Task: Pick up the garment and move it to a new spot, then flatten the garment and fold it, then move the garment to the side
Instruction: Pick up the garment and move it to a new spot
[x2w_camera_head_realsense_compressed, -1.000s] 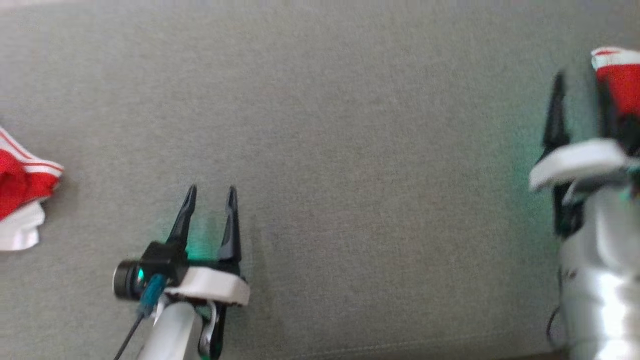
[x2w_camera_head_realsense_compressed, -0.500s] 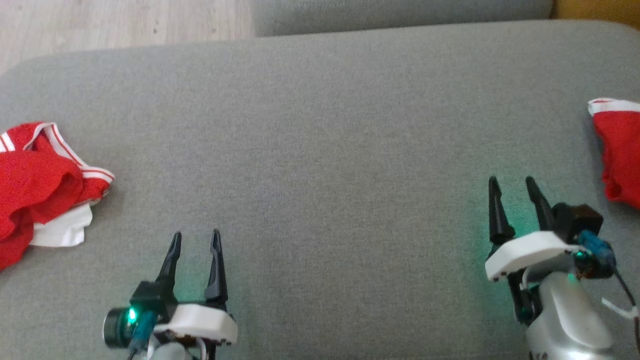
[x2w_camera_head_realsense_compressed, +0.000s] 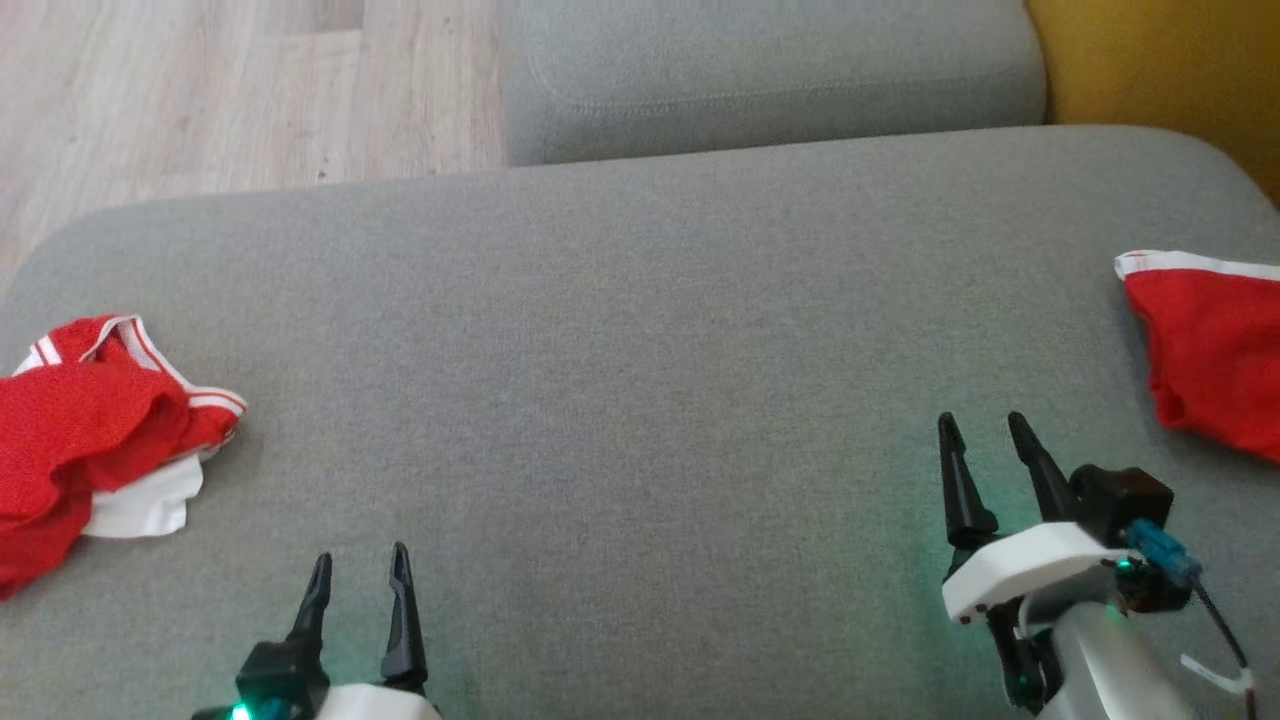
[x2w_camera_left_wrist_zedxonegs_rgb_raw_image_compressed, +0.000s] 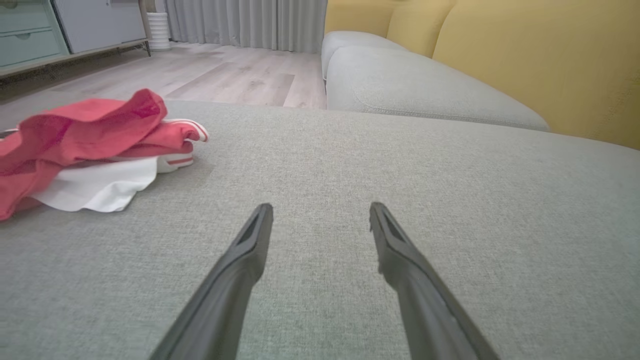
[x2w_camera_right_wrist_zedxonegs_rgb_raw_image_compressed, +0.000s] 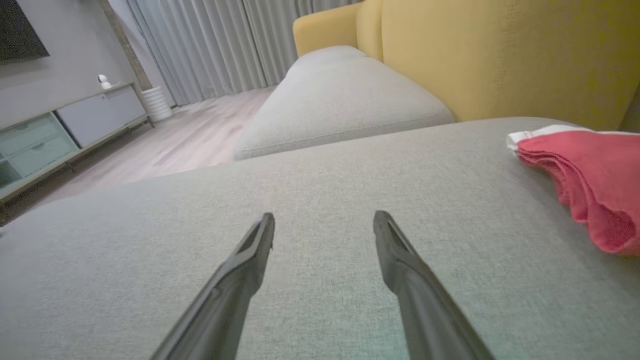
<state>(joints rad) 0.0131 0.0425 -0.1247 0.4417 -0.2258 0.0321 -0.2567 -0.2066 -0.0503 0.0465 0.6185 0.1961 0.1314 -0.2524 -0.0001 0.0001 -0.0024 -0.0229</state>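
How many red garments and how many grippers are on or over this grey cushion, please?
Red garments: 2, left garment and right garment
Grippers: 2, left gripper and right gripper, both open
Total: 4

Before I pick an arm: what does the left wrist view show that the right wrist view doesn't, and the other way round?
Left wrist view: the crumpled red and white garment lying on the cushion, to the left of the open left gripper. Right wrist view: a second red garment with a white edge, lying flatter, to the right of the open right gripper. Shared: the grey cushion, the yellow backrest, the wood floor and the curtains. Neither gripper touches cloth.
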